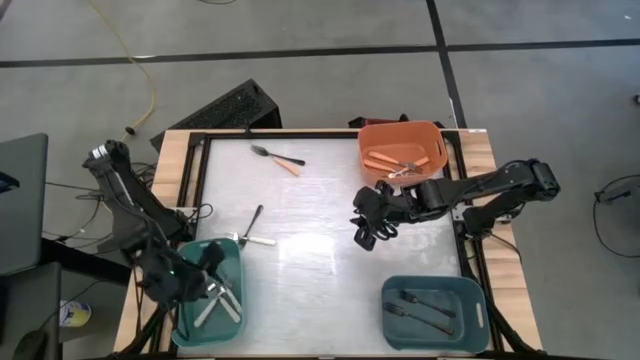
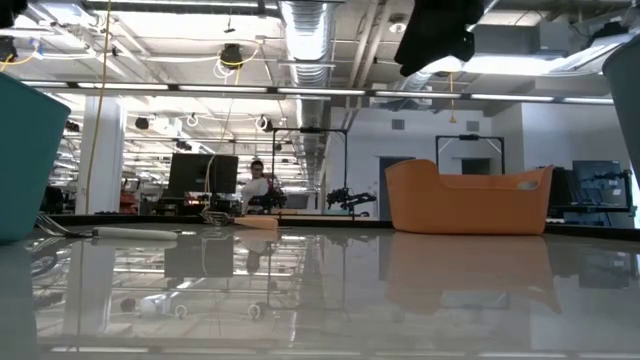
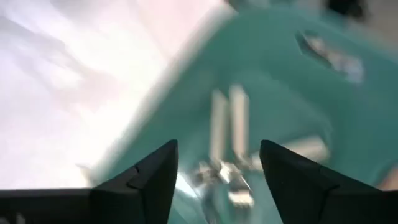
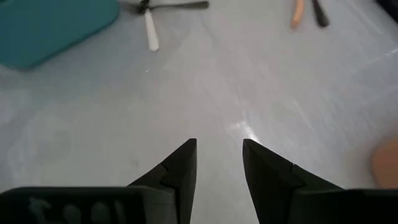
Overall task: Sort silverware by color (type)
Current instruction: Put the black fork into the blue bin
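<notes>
3 white-handled pieces (image 3: 229,121) lie under left pincer (image 3: 217,180).

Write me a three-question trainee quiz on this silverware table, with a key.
1. True or false: the orange bin holds orange-handled silverware.
2. How many pieces of silverware lie loose on the table, outside any bin?
3. Over which bin does the left hand hang? A) orange bin B) light teal bin C) dark teal bin

Key
1. True.
2. Four: an orange-handled piece crossed with a black-handled fork at the far side, and a white-handled piece crossed with a black-handled piece beside the light teal bin.
3. B; its fingers stand apart above white-handled silverware. The right hand hangs open over bare table.
</notes>
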You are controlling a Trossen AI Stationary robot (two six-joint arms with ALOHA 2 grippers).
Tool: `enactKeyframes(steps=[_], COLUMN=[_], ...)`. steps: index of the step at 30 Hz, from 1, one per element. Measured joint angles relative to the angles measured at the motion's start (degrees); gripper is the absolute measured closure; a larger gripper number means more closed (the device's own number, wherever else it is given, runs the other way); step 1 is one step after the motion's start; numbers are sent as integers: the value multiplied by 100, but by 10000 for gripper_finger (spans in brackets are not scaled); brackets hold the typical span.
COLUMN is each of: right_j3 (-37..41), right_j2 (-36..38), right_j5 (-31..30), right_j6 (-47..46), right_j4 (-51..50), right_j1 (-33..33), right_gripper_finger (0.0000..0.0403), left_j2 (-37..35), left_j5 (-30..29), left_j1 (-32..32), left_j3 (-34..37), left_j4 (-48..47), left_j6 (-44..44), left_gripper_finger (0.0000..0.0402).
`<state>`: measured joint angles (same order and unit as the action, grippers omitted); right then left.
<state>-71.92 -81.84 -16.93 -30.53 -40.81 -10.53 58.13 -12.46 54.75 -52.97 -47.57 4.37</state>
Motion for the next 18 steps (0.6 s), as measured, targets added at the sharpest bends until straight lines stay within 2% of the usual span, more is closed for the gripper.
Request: enactKeyframes(steps=[4, 7, 9, 11, 13, 14, 18], right_j3=[0, 0, 0, 0, 0, 0, 0], right_j2=[0, 0, 0, 0, 0, 0, 0], right_j5=[203, 205, 203, 203, 201, 201, 178], right_j6=[337, 410, 420, 421, 422, 423, 495], right_j4=[-10, -9, -9, -10, -12, -12, -97], right_j1=[1, -1, -1, -2, -48, -83, -277], right_gripper_finger=[251, 251, 251, 251, 251, 251, 251], left_j2=[2, 2, 2, 0, 6, 36, 391], left_j5=[-1390, -2809, -3777, -4390, -4365, -4098, -2305], left_j1=[-71, -369, -744, -1291, -2050, -2480, -4243], left_j3=[-819, -1238, -1395, -1454, -1446, -1416, -1173], left_j4=[-434, -501, -501, -498, -575, -591, -588], left_j6=[-192, -507, -192, 558, 1470, 1859, 2406], left_gripper_finger=[180, 180, 180, 180, 180, 180, 180])
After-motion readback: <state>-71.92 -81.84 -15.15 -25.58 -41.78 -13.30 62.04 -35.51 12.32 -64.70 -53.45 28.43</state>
